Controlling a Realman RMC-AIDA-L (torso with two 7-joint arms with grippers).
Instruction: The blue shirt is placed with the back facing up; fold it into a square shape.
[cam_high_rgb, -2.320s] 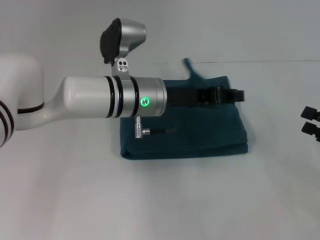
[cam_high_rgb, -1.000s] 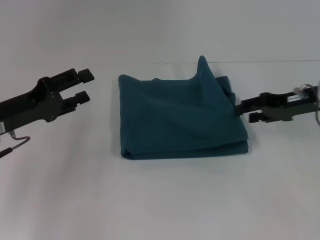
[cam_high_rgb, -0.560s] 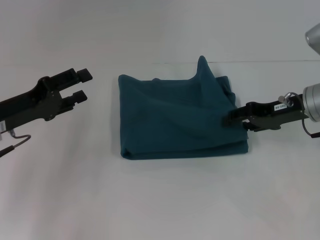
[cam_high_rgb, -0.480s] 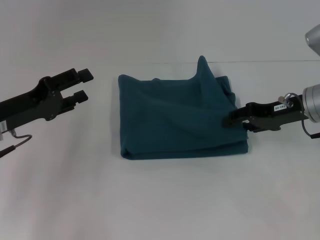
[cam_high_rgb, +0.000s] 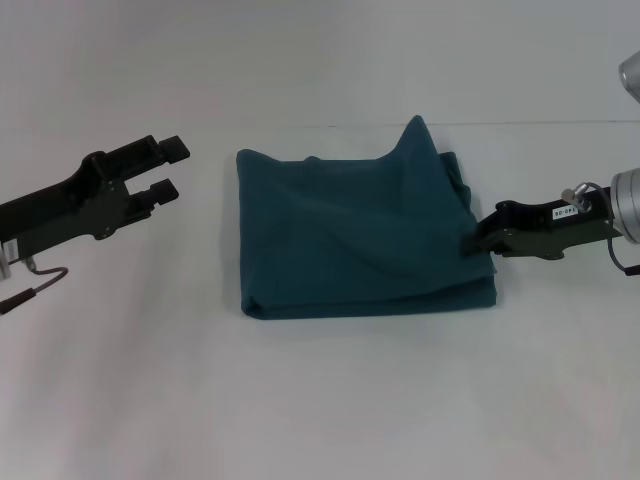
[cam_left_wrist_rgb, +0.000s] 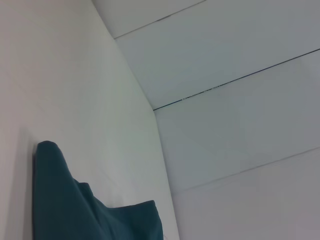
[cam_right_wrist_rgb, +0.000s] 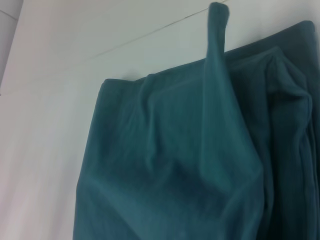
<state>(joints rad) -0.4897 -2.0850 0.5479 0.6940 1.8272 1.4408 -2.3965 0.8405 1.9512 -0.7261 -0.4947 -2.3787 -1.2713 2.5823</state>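
One blue shirt (cam_high_rgb: 365, 235) lies folded into a rough square near the middle of the white bench (cam_high_rgb: 320, 400), its layered edges stacked along the side nearest the robot's right. A peak of fabric stands up at the far right corner, and the right wrist view shows it as a narrow raised ridge running down into soft creases. The bench is plain matte white, and behind it rises a pale wall whose thin dark seam lines show in the left wrist view.

The right gripper (cam_high_rgb: 478, 237) reaches in from the right at the shirt's right edge, its jaws closing on the cloth just below the raised peak. The left gripper (cam_high_rgb: 165, 168) hovers above the bench well apart from the shirt's left edge, its jaws released with a clear gap between the two black fingers (cam_high_rgb: 172, 148), holding nothing. A thin cable (cam_high_rgb: 30, 272) loops beneath the left arm near the bench's left side.
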